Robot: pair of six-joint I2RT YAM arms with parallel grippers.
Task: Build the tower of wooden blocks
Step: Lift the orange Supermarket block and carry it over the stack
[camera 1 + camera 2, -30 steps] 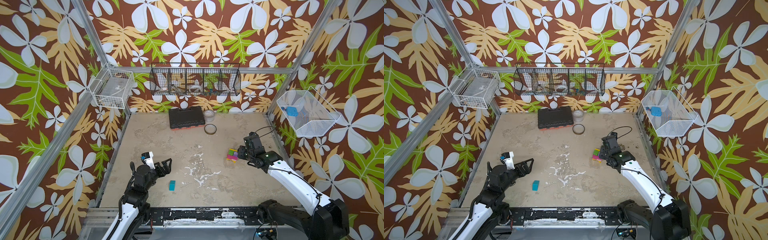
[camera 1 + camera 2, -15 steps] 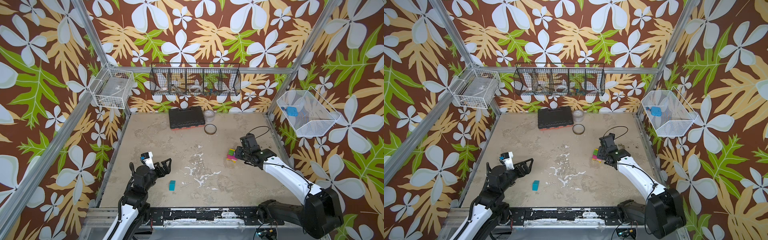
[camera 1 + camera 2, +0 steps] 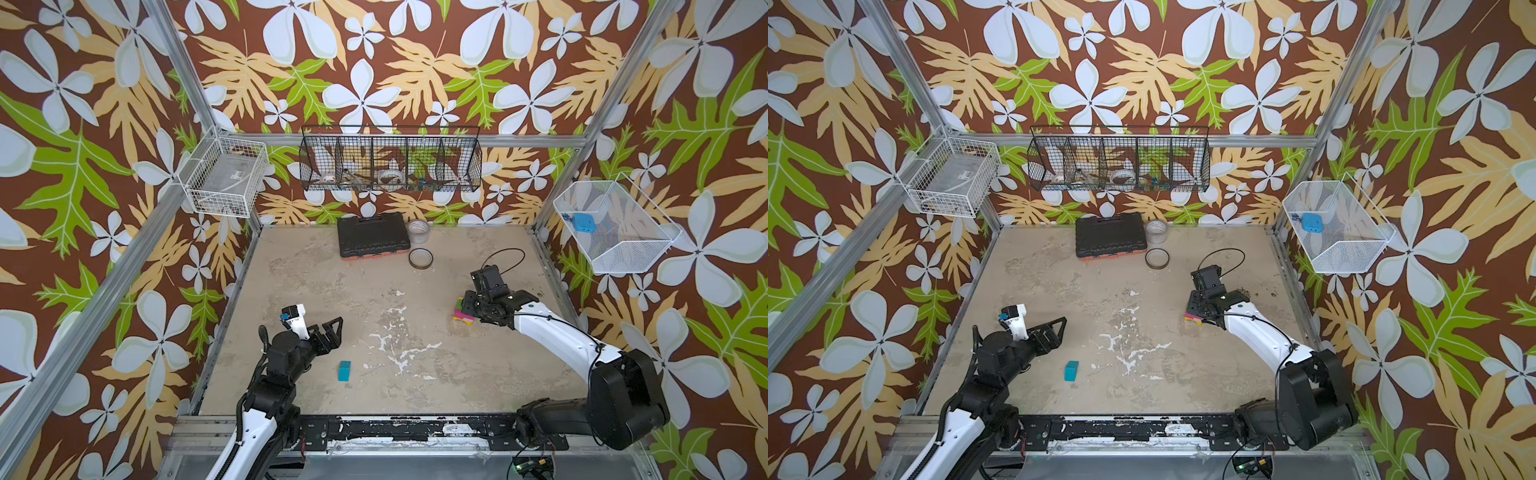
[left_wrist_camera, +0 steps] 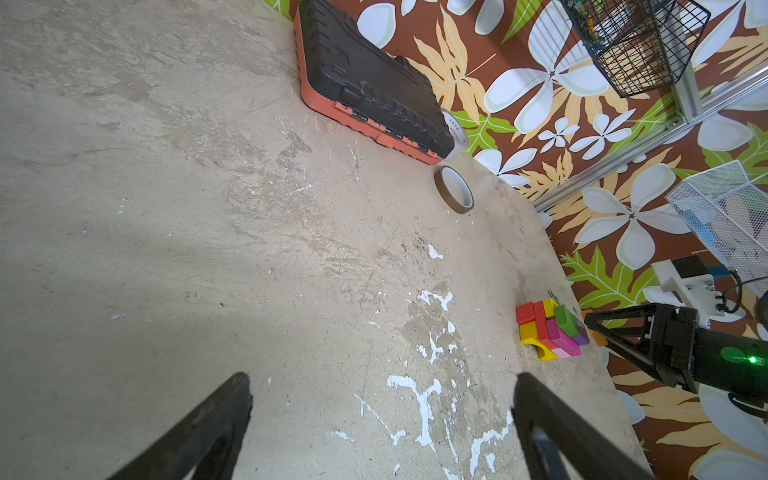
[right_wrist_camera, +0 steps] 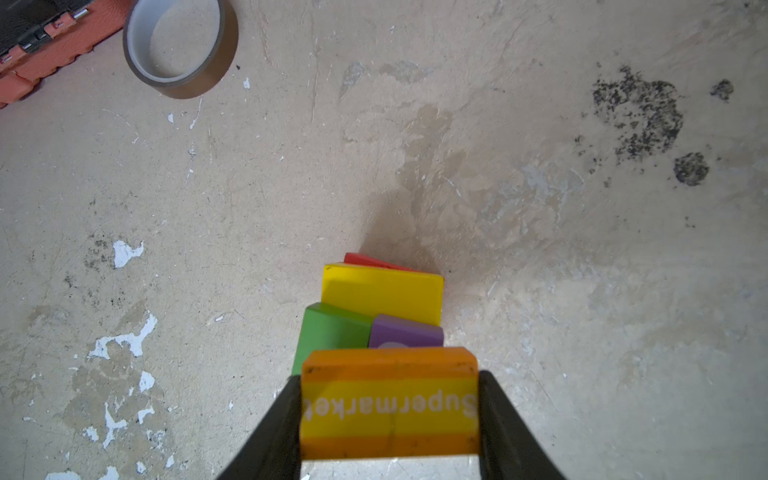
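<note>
Left arm: folded low, well apart from the tower (image 3: 460, 312), on its near left. The forearm is angled upward. The left gripper (image 3: 334, 332) points toward the tower with its fingers (image 4: 239, 390) spread wide and nothing between them.

Teal block (image 3: 344, 370): lies alone on the table (image 3: 415, 324), to the tower's near left and just beside the left gripper.

Right arm: stretched out from its base, with the wrist bent down over the tower. The right gripper (image 5: 389, 379) is clamped on an orange block (image 5: 388, 411) at the tower's top, just beside the green block (image 5: 328, 332) and the purple block (image 5: 405, 332). Contact with them cannot be judged.
</note>
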